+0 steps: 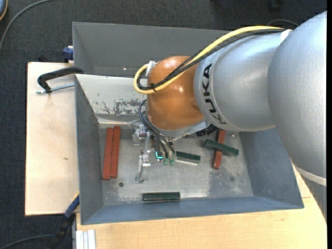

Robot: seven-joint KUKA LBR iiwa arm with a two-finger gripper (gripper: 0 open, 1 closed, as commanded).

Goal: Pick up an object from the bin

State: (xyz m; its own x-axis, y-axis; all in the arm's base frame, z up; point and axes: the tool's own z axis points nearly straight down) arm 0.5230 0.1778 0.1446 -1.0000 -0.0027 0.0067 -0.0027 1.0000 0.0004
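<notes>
The gripper point(146, 162) hangs low over the middle of the grey metal bin point(88, 154). Its metal parts reach down from under the arm's rounded orange cover point(171, 95) toward a bare patch of the floor. Whether it is open or closed cannot be told from this angle, nor whether its tip touches the floor.

Nearest to it is a short dark green flat bar point(188, 157). It lies on the floor just beside the gripper toward the view's right, nearly level across the picture.

On the other side, toward the view's left, two long red-brown bars point(110, 152) lie side by side, touching along their length. They run up and down the view near the left wall.

Below the gripper in the view, near the front wall, a second dark green bar point(161, 196) lies flat and apart from the others. Farther right, partly under the arm, a third dark green bar point(221, 147) lies tilted across a short red-brown bar point(217, 158).

A yellow cable point(228, 38) loops over the orange cover and runs along the silver arm point(259, 77).
</notes>
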